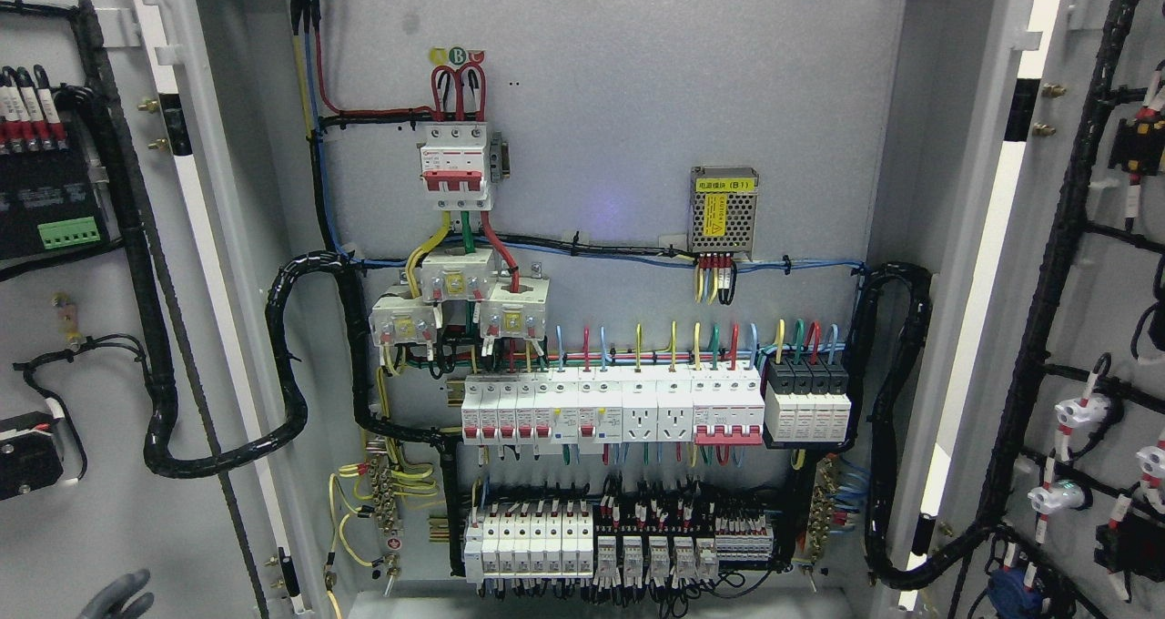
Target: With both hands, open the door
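Observation:
The grey electrical cabinet stands with both doors swung wide. The left door [100, 328] shows its inner face with black cable looms and a green terminal block. At the right edge hangs the right door [1083, 328], also inner face out, carrying wired lamps and switches. Between them the back panel [637, 100] is fully exposed. Only a grey part of my left hand [118, 596] shows at the bottom left corner, low in front of the left door; whether it touches the door cannot be made out. My right hand is out of view.
On the back panel sit a red-and-white main breaker [458, 166], a small mesh power supply [724, 209], a row of white breakers [610, 408] and terminal blocks [619, 546]. Thick black cable bundles [291, 364] loop from the panel to each door.

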Available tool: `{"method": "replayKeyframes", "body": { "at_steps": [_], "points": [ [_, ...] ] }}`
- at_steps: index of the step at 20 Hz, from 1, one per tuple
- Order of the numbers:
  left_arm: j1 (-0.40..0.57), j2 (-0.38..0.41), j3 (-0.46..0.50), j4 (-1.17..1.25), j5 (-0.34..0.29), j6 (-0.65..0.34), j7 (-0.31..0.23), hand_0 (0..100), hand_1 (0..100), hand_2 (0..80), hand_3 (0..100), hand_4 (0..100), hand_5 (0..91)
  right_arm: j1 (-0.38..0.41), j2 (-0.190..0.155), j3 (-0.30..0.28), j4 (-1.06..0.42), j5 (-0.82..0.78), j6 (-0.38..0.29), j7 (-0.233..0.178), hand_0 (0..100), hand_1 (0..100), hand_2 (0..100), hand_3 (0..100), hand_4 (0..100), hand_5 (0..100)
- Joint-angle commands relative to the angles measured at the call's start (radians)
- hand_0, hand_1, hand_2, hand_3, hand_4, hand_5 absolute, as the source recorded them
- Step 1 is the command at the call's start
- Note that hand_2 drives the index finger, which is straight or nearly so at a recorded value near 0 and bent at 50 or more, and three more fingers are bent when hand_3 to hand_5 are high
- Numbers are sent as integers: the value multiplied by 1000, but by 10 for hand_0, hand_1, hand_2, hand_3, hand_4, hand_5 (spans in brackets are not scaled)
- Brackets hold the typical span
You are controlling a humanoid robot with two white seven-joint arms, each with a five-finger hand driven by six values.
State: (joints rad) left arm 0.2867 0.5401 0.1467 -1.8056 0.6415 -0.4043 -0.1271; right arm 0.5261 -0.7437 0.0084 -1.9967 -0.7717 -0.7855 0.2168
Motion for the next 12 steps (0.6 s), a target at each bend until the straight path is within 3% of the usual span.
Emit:
{"method": "replayKeyframes", "body": {
  "at_steps": [1, 4, 8, 12],
  "points": [
    [72, -40, -104, -46, -55, 8, -3, 0, 0, 0, 0, 31, 0, -14, 7, 275, 50, 46, -100, -2, 107, 0, 0, 0, 0, 0],
    [123, -83, -124, -38, -120, 16, -3, 0, 0, 0, 0, 31, 0, -18, 29, 370, 116, 94, -101, -2, 107, 0, 0, 0, 0, 0],
    [184, -152, -139, -35, -187, 83, -3, 0, 0, 0, 0, 31, 0, -29, 95, 498, 235, 155, -101, -2, 107, 0, 0, 0, 0, 0],
    [230, -195, -156, -3, -233, 166, -3, 0, 0, 0, 0, 31, 0, -28, 147, 533, 318, 160, -103, -2, 106, 0, 0, 0, 0, 0]
  ]
}}
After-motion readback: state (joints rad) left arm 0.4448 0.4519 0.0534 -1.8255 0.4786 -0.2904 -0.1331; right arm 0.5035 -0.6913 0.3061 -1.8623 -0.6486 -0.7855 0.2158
